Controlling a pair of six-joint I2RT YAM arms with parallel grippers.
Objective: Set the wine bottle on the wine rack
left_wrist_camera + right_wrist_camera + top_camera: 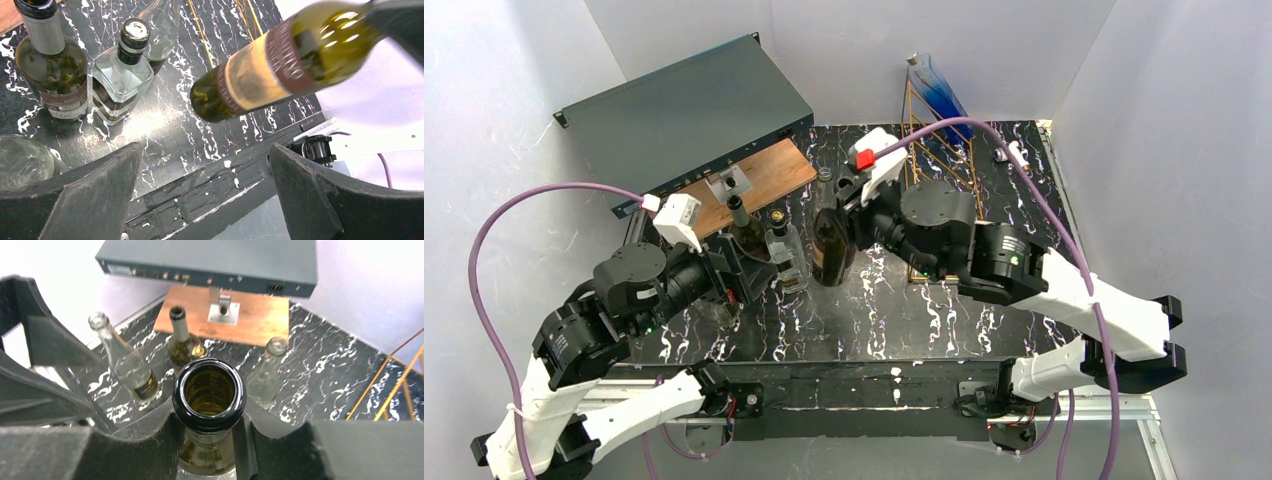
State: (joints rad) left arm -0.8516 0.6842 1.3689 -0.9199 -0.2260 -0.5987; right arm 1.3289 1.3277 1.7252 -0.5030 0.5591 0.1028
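**Bottle in the right arm's grasp, transfer to the rack pending**

The black marbled table (984, 300) carries the dark grey box (684, 115) at the far left. The wine rack (927, 150) stands at the far right, a gold wire frame with slanted rungs. A blue bottle (942, 92) already lies near its top, and the lower rungs look free, though the right arm hides part of them.

The right gripper (844, 205) is clamped round the neck of the wine bottle (832, 250), its fingers pressed in just under the open mouth, as the right wrist view shows. The bottle is near the middle of the table, left of the rack and apart from it. In the left wrist view its base looks to be well above the surface, but I cannot be sure.

The left gripper (205, 190) is spread wide with nothing between its fingers, high over the left part of the table.

A cluster of other bottles stands close to the held one: a green labelled bottle (50, 65), a square clear bottle (120, 75) and a slim clear bottle (162, 30).

By my reading, the grasp is done and the carry is the step in hand. The next move calls for raising the bottle above its neighbours, swinging it right and tipping it toward horizontal. It must then line up with a free pair of rungs below the blue bottle before the fingers let go.
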